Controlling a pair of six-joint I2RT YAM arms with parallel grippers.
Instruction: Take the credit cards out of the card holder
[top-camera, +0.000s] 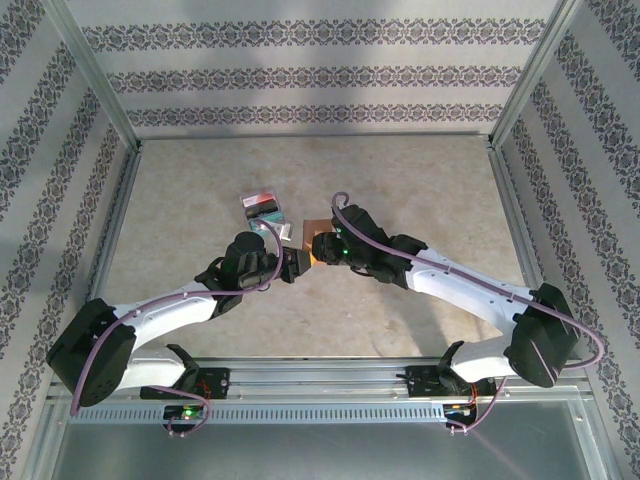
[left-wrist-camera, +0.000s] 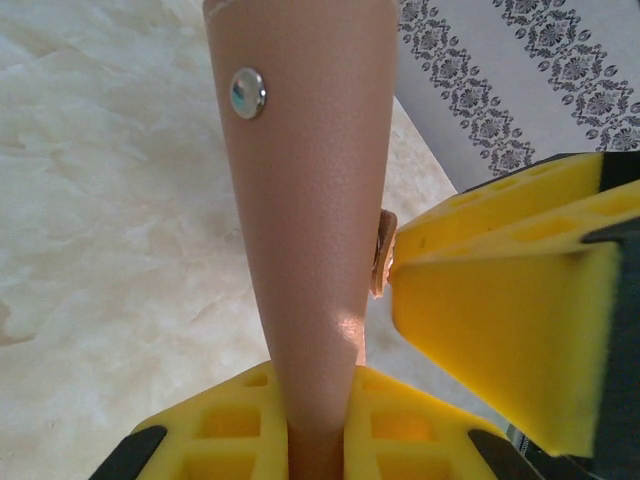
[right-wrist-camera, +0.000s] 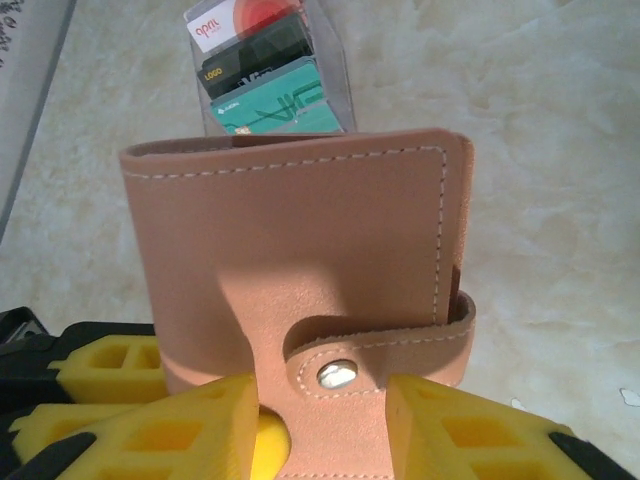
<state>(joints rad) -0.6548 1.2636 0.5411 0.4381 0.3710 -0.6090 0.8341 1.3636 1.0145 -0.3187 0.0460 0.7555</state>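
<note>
We see the closed card holder (right-wrist-camera: 300, 230) upright mid-table, left gripper (left-wrist-camera: 318, 415) clamped on its edge, right gripper (right-wrist-camera: 322, 400) half-spread astride the snap strap (right-wrist-camera: 380, 345), we cannot tell if pinching.

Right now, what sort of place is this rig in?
Probably a lab test booth, not a home: metal frame posts hold patterned wall panels around a marble-look table, with a slotted metal rail along the near edge.
</note>
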